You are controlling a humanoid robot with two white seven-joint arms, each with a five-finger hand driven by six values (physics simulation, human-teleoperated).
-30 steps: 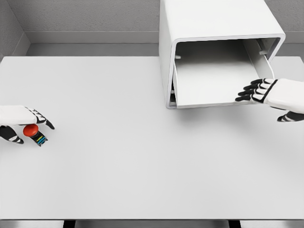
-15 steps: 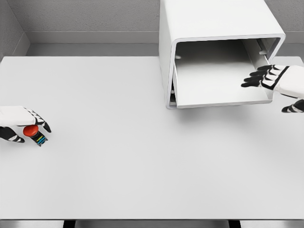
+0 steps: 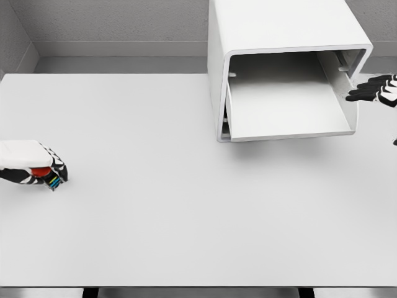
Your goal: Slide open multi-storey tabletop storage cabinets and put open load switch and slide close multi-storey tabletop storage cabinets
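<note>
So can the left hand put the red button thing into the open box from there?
Probably yes: the left hand grips the switch, bare table lies between, and the cabinet drawer stands open.

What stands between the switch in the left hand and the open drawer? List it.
Nothing visible. The left hand is closed on the red load switch at the table's left edge; bare tabletop runs to the open drawer. The right hand is beside the cabinet's right wall.

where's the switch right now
In the head view the switch sits at the far left of the table, gripped in the left hand, far from the open cabinet.
</note>
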